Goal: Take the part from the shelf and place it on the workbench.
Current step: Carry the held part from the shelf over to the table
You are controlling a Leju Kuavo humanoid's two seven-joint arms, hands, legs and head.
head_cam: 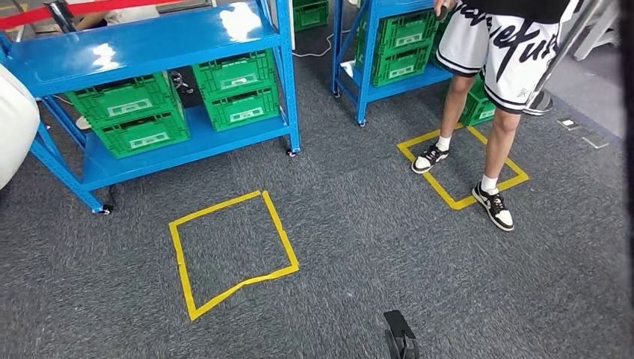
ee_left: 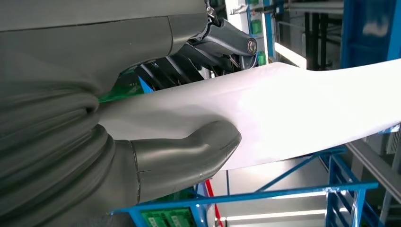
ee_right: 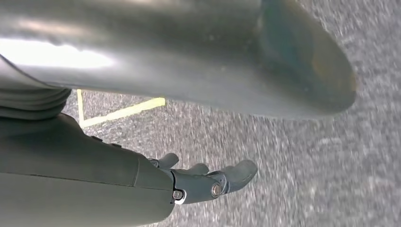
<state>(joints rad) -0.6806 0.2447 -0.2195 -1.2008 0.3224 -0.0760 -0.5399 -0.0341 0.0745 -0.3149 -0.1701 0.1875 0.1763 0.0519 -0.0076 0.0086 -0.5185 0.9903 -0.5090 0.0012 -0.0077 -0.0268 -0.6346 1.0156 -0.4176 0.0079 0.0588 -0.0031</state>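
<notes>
Grey carpet (head_cam: 419,254) ran under blue shelves (head_cam: 142,45) stacked with green crates (head_cam: 235,90).
Over on the left, the left robot hand (ee_left: 156,142) clamped the white part (ee_left: 283,113) between thumb and dark fingers, part at the head view's left edge (head_cam: 13,120). The right robot hand (ee_right: 203,182) hung over the floor, fingers loosely extended, holding nothing. A person (head_cam: 493,45) stood on a yellow tape square (head_cam: 463,168).

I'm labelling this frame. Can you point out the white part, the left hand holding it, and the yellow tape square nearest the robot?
white part (ee_left: 283,113), left wrist view, its broad face.
left hand (ee_left: 189,151), left wrist view, the thumb.
yellow tape square (head_cam: 280,232), head view, its right strip.
</notes>
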